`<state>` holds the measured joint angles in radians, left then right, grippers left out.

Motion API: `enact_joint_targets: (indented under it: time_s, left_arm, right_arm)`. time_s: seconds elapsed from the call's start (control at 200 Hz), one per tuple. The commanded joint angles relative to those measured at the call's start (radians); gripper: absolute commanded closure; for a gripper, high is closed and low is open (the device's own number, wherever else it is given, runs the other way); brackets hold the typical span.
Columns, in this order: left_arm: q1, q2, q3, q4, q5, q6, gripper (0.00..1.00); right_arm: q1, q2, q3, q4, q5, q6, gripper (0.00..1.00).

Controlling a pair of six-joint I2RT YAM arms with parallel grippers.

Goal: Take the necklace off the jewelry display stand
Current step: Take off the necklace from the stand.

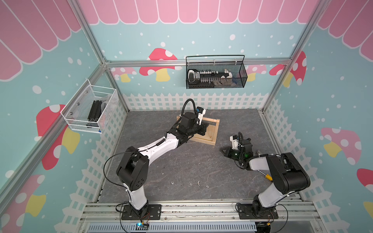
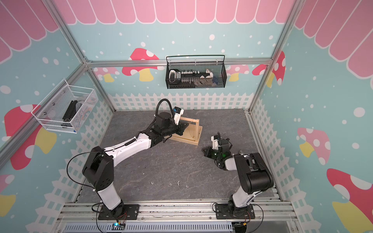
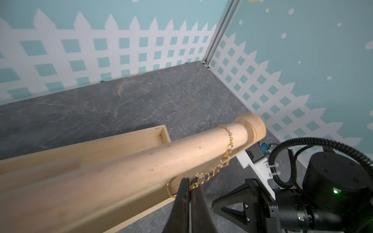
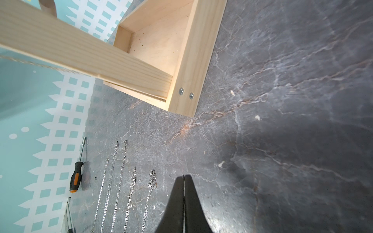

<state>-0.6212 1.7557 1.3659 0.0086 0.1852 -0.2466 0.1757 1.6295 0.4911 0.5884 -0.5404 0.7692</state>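
Observation:
The jewelry display stand (image 1: 212, 141) (image 2: 197, 141) is pale wood and sits at the back middle of the table. A thin gold necklace (image 3: 230, 141) loops over its round dowel (image 3: 141, 161) near the knobbed end, and in both top views the necklace (image 1: 211, 131) (image 2: 193, 131) shows as a fine hanging line. My left gripper (image 3: 189, 184) (image 1: 204, 129) (image 2: 185, 127) is shut on the chain just below the dowel. My right gripper (image 4: 183, 177) (image 1: 222, 150) (image 2: 203, 150) is shut on nothing, low over the table to the right of the stand's tray corner (image 4: 181, 109).
Several silver chains (image 4: 121, 181) and an orange-and-black screwdriver (image 4: 76, 175) lie on the grey table near the left wall. A black wire basket (image 1: 216, 80) hangs on the back wall, a white mesh basket (image 1: 90, 113) on the left wall. Small silver bits (image 1: 190, 184) lie near the front.

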Motion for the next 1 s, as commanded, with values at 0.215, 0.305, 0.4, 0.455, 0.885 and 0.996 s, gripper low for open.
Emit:
enact_joint_targets:
  time_s: [0.215, 0.305, 0.4, 0.455, 0.885, 0.996]
  left_arm:
    - [0.006, -0.172, 0.027, -0.271, -0.436, 0.037, 1.00]
    - [0.009, -0.202, 0.000, -0.272, -0.547, 0.052, 1.00]
    - [0.024, -0.231, -0.021, -0.281, -0.642, 0.048, 1.00]
    - [0.043, -0.248, -0.037, -0.280, -0.691, 0.033, 1.00]
    - [0.114, -0.299, -0.089, -0.277, -0.726, 0.004, 1.00]
    - [0.109, -0.358, -0.126, -0.293, -0.653, -0.013, 1.00]
  right_arm:
    - [-0.007, -0.003, 0.002, 0.014, 0.000, 0.008, 0.93]
    - [-0.007, -0.002, 0.004, 0.015, -0.003, 0.009, 0.93]
    - [-0.007, -0.002, 0.002, 0.015, -0.006, 0.011, 0.93]
    - [-0.007, -0.005, -0.001, 0.017, -0.008, 0.012, 0.93]
    - [-0.007, -0.017, -0.008, 0.017, -0.003, 0.005, 0.93]
    - [-0.007, -0.009, -0.004, 0.014, -0.003, 0.004, 0.93]
